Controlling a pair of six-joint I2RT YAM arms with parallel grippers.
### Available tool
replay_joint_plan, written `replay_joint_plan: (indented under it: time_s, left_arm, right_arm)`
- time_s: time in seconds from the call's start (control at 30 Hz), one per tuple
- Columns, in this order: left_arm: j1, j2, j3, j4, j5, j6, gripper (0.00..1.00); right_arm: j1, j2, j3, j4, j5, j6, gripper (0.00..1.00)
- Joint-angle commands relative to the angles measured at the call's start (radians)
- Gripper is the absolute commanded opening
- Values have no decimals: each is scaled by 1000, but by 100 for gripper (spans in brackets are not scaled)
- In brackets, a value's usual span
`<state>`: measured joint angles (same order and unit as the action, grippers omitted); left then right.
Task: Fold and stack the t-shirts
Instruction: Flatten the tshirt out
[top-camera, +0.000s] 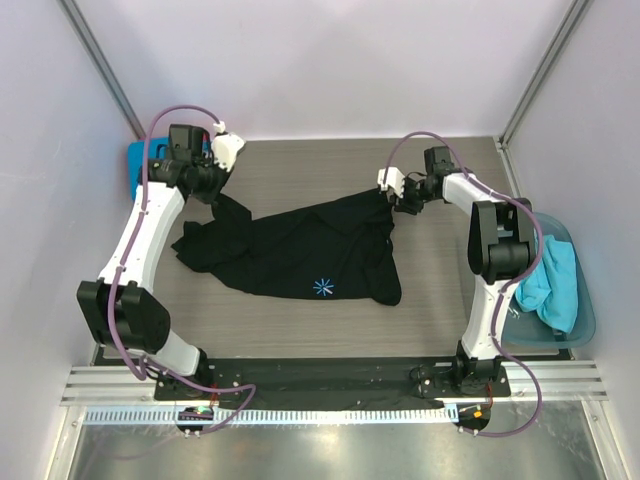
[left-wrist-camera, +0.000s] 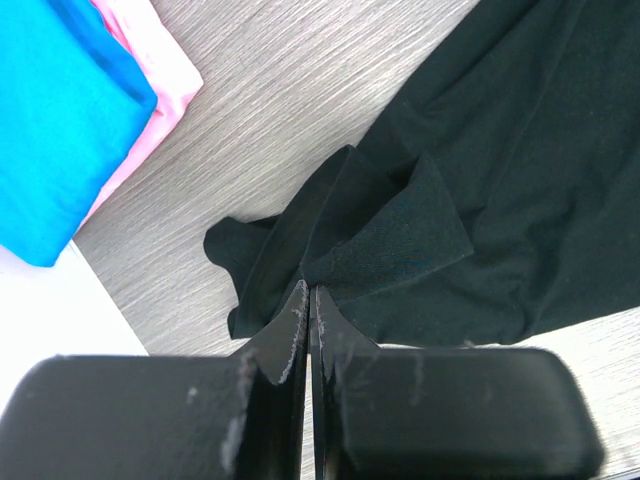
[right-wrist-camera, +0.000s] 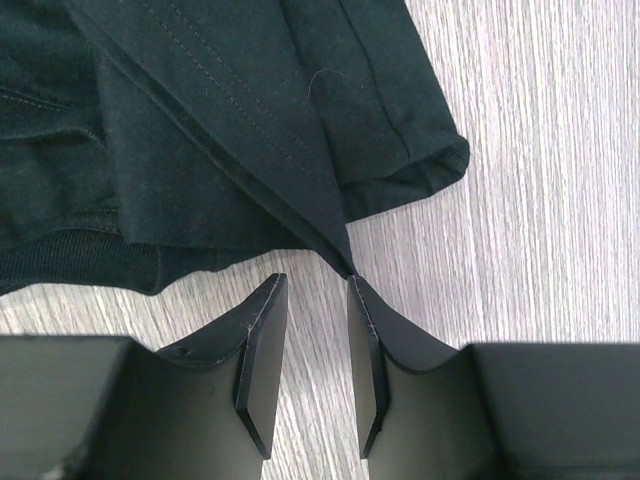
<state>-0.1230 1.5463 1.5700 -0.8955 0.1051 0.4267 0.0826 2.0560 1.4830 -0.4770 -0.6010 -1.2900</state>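
The black t-shirt (top-camera: 310, 255) lies crumpled across the middle of the table, with its light-blue starburst mark (top-camera: 322, 287) facing up. My left gripper (top-camera: 220, 190) is shut on a fold at the shirt's left end (left-wrist-camera: 380, 240) and holds it raised; the jaws (left-wrist-camera: 308, 292) meet on the cloth. My right gripper (top-camera: 394, 205) is at the shirt's far right corner. In the right wrist view it (right-wrist-camera: 315, 280) is open, and a point of black cloth (right-wrist-camera: 250, 120) just touches the tip of one finger (right-wrist-camera: 362, 300).
A folded bright blue shirt (left-wrist-camera: 60, 110) lies on a pink one (left-wrist-camera: 165, 85) at the far left edge (top-camera: 135, 165). A turquoise shirt (top-camera: 555, 285) sits in the teal plastic tub (top-camera: 588, 322) at the right edge. Walls enclose the table.
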Motion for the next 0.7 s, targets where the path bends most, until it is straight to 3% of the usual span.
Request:
replay_joint_plan:
  time_s: [0.0, 0.4, 0.67]
  left_arm:
    - [5, 3, 36, 29, -7, 6, 0]
    - [3, 35, 50, 40, -12, 3, 0]
    - [-9, 57, 70, 41, -19, 6, 0]
  right_arm:
    - [17, -4, 16, 35, 3, -22, 36]
    - [36, 36, 56, 66, 15, -6, 29]
    - [36, 20, 71, 104, 21, 9, 7]
